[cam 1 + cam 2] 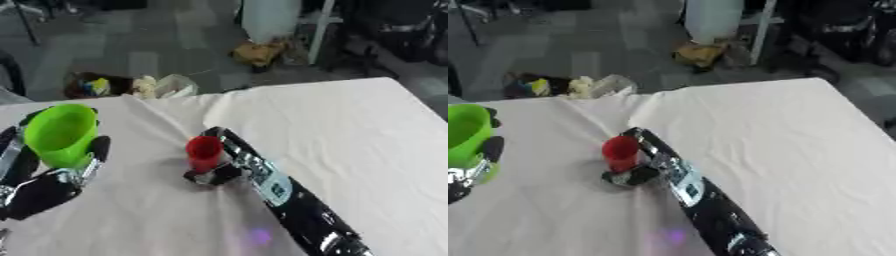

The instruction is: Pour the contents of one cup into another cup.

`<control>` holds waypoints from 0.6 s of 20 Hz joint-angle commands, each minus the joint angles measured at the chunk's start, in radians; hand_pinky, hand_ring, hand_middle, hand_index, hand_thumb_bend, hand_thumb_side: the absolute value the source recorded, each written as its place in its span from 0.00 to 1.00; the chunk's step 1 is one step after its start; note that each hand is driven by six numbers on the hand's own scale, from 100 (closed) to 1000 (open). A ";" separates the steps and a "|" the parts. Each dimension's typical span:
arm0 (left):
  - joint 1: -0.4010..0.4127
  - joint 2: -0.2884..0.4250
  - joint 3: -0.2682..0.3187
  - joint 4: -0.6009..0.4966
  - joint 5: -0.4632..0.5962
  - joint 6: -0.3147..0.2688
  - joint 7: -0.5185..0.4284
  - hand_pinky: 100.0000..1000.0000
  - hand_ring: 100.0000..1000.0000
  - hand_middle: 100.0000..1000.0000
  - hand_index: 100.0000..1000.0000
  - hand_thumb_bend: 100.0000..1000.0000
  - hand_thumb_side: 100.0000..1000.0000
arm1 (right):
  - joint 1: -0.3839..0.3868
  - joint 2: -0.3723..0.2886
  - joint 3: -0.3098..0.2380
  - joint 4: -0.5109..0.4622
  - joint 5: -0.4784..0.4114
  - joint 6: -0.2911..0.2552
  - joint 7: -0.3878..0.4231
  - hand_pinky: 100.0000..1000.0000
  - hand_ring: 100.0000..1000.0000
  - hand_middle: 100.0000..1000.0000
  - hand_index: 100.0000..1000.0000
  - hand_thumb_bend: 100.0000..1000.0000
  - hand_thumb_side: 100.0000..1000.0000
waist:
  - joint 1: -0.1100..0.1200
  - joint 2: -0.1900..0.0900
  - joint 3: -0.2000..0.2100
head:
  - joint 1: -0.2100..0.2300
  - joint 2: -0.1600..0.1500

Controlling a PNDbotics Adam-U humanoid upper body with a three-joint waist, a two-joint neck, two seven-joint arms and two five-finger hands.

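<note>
The left hand (52,185) grips the green cup (59,133), well to the left of the red cup (204,151), which the right hand (229,167) clasps upright on the surface (350,130).

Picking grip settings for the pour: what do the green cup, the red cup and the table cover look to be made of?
Green cup: probably plastic, given its uniform bright colour and smooth, faintly glossy wall. Red cup: likely plastic too, solid opaque red, though too blurred to be sure. Table cover: white cloth, matte, with creases and folds.
</note>
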 commanded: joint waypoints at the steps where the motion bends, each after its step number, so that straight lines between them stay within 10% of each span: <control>1: -0.010 0.022 0.018 -0.024 0.006 0.001 0.009 0.28 0.45 0.59 0.74 0.00 0.34 | -0.015 -0.037 -0.014 -0.032 -0.031 0.010 -0.008 0.58 0.33 0.15 0.38 0.23 0.03 | 0.002 -0.024 -0.004 | 0.000 -0.007; 12: 0.007 0.054 0.036 -0.039 0.009 0.005 0.018 0.27 0.45 0.59 0.73 0.00 0.33 | 0.043 -0.108 0.012 -0.105 -0.080 0.010 0.044 0.58 0.32 0.15 0.38 0.23 0.02 | 0.005 -0.041 -0.029 | 0.009 -0.005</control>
